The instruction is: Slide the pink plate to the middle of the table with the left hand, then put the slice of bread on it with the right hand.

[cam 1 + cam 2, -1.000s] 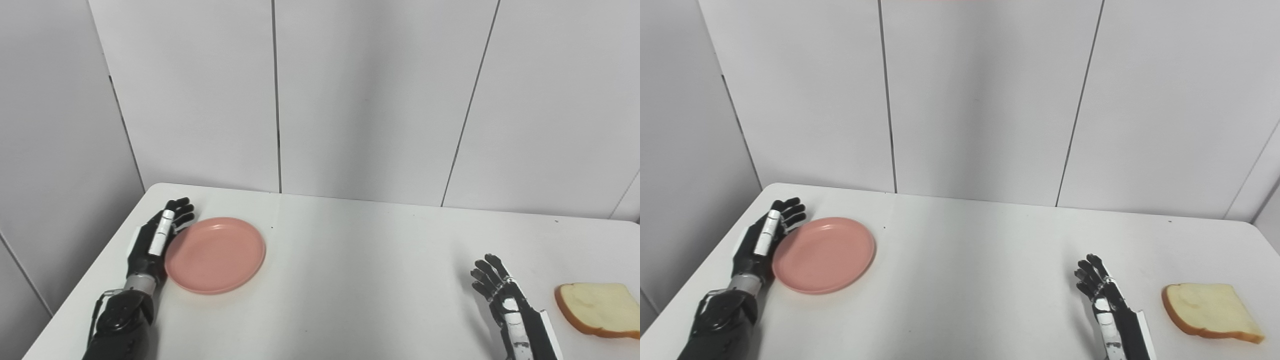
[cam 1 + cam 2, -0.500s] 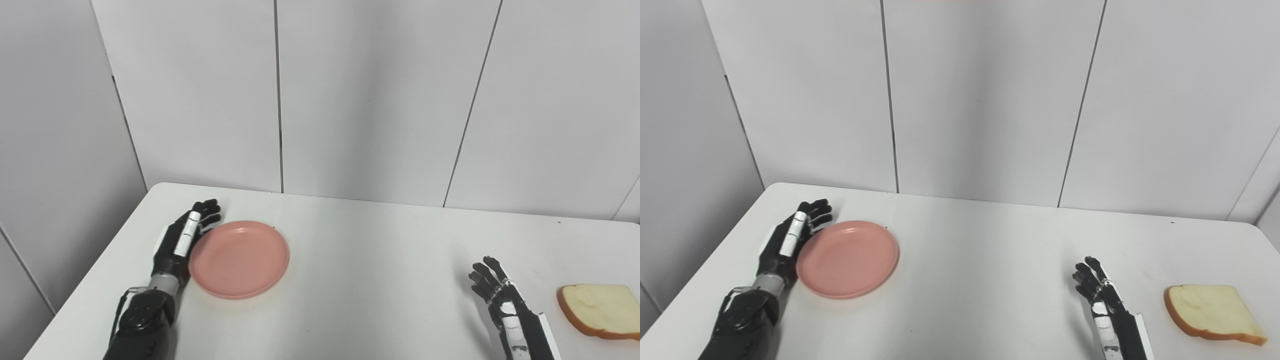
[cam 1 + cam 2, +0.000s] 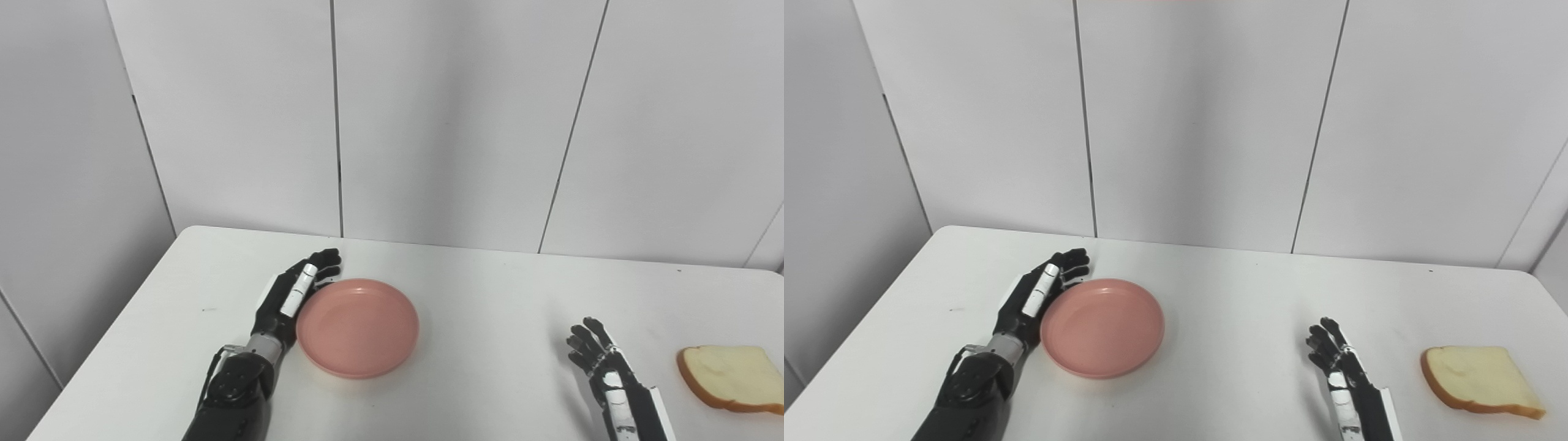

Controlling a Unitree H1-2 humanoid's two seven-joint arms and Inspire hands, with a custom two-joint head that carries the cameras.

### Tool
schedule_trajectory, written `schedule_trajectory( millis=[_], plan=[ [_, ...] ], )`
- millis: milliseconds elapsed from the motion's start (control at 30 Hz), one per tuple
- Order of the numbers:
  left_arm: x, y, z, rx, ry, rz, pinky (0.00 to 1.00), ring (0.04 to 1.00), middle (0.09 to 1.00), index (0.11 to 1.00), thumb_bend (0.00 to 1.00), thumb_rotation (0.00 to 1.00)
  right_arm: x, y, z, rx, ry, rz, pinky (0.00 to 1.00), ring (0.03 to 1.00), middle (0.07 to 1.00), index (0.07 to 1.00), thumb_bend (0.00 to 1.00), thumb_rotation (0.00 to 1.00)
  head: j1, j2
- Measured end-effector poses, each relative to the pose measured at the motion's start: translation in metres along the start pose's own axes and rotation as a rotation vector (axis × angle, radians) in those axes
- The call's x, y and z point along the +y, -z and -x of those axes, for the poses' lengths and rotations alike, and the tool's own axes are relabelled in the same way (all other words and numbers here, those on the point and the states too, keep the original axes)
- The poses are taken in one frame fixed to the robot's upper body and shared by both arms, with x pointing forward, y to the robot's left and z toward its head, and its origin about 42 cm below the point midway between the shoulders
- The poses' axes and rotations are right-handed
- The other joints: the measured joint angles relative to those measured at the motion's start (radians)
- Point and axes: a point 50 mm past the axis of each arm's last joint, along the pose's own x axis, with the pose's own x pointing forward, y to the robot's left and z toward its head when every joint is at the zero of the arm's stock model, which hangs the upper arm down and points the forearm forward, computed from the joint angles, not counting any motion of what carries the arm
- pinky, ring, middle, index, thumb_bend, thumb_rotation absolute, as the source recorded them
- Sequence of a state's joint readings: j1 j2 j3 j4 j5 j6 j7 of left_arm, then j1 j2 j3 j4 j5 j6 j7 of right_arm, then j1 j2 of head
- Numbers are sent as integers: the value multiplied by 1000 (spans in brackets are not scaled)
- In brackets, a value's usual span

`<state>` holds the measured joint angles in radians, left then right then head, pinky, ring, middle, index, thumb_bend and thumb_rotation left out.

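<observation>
left hand (image 3: pixel 288 300), fingers straight, edge-on against the pink plate (image 3: pixel 358 326) rim: push level and slow toward tabletop (image 3: pixel 478 294) middle; right hand (image 3: pixel 597 361) splayed, empty.

The left hand (image 3: pixel 288 297) lies edge-on with its fingers (image 3: pixel 321 263) straight and together, palm side pressed against the left rim of the pink plate (image 3: pixel 358 326). The right hand (image 3: pixel 603 364), well right of that plate, stands empty with fingers spread, its forearm rising from the bottom edge.

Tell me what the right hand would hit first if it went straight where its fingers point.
Probably nothing: the right hand points up-table toward the wall, over bare table. The bread lies off to its right.
</observation>
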<state>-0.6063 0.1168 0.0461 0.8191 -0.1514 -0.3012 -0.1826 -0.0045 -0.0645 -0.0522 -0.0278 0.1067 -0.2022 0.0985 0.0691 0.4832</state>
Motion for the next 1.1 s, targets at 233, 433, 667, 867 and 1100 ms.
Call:
schedule_trajectory(
  millis=[233, 433, 667, 867, 1100],
  plan=[
    [-33, 1, -3, 6, 51, 35, 736, 818, 796, 697, 830, 803, 7, 0, 5, 13, -8, -3, 883, 867, 872, 901, 849, 930, -22, 11],
    [-69, 3, -5, 14, 84, 83, 736, 818, 792, 678, 848, 796, 18, 1, 8, 44, 6, -12, 904, 878, 873, 906, 860, 939, -61, 23],
    [-99, 5, -3, 13, 65, 42, 675, 789, 779, 662, 835, 828, 26, 0, 11, 47, 13, -20, 912, 886, 878, 908, 859, 937, -98, 41],
    [-124, 4, 8, 20, 48, 44, 725, 816, 819, 696, 833, 849, 39, 1, 10, 77, 7, -31, 907, 892, 884, 912, 844, 920, -194, 54],
    [-122, 3, 16, 27, 47, 28, 697, 819, 815, 697, 826, 855, 63, 2, 12, 101, -1, -29, 909, 892, 890, 926, 797, 950, -305, 52]
  ],
)
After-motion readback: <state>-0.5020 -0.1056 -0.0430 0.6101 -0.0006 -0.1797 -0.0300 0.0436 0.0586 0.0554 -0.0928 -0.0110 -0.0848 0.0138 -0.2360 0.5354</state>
